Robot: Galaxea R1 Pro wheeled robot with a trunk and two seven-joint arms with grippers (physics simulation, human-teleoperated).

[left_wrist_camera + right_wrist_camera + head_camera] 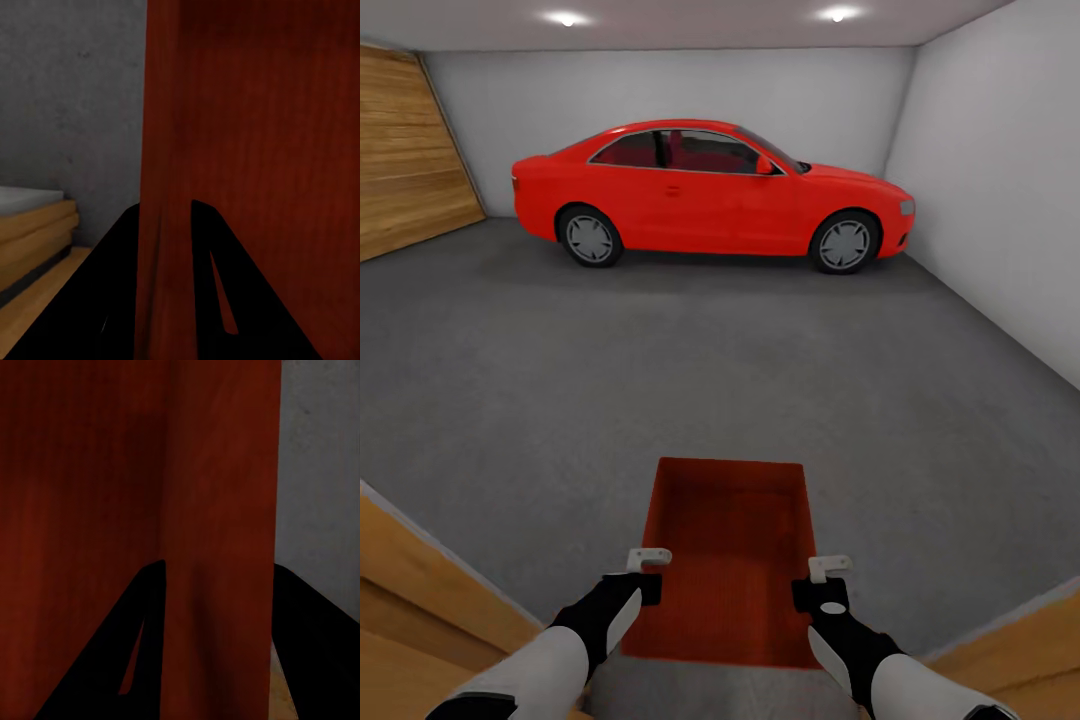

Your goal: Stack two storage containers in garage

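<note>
Storage container (pixel 728 560) — orange-red, low-walled, held level in front of robot above grey concrete floor (pixel 720 350), near garage doorway.
Left gripper (pixel 650 560) — fingers (pixel 112 285) clamped over container's left wall.
Right gripper (pixel 828 568) — fingers (pixel 142 637) astride right wall, gripping it.
Red car (pixel 712 190) — parked side-on at far white wall, well apart.
Wood-plank door (pixel 410 150) — left side.

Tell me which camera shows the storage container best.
The head view: the whole orange-red storage container shows, with its four low walls and flat bottom, held over the grey concrete floor between the left hand and right hand. Each wrist view gives a close-up of one side wall, straddled by fingers.
</note>
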